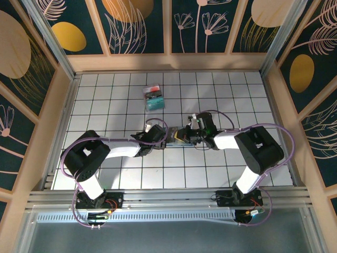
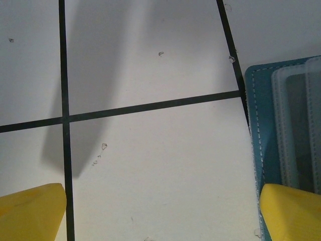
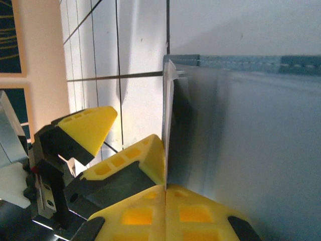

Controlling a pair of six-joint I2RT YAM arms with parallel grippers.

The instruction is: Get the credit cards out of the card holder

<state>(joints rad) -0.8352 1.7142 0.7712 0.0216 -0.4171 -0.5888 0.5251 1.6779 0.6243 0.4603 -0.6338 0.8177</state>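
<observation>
Top external: high, behind the near edge, looking down on the whole counter (image 1: 105, 174). Both wrist views: very close, sharing the card holder (image 2: 255, 125); left looks straight down, right low along it.

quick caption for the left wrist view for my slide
Open left claw above white tiles, one yellow finger over the teal card holder's stitched edge.

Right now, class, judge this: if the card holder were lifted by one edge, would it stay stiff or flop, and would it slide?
Probably floppy: the card holder is thin and stitched, and its sleeve edge the right gripper pinches looks filmy. Likely light and flat, so it may slide on the smooth table, not roll.
</observation>
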